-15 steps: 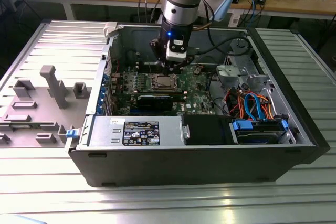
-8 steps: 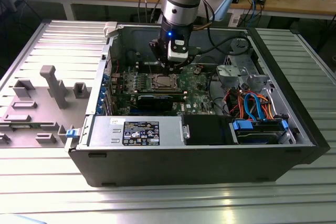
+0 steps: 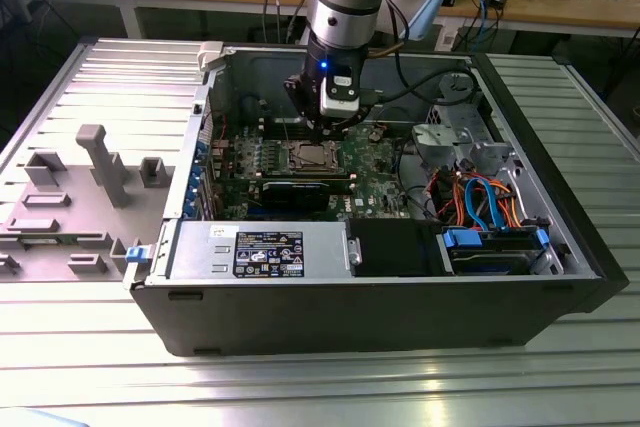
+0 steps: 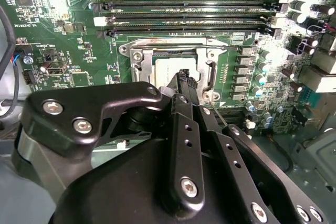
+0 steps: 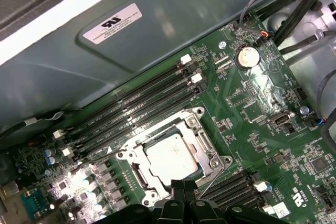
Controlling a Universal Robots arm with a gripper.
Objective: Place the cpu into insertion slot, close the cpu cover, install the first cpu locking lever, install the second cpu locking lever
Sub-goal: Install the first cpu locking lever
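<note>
Both fingers [image 4: 184, 80] pressed together — tips at the cpu cover [image 5: 173, 153] edge — holding nothing.

Silver-grey cpu [image 5: 172, 155] – green circuit board [image 5: 252, 124] – black gripper [image 4: 182, 77].

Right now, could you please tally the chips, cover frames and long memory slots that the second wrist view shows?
Silver-grey square cpu: 1
Silvery metal cpu cover frame: 1
Long narrow black memory slots: 4
Total: 6
</note>
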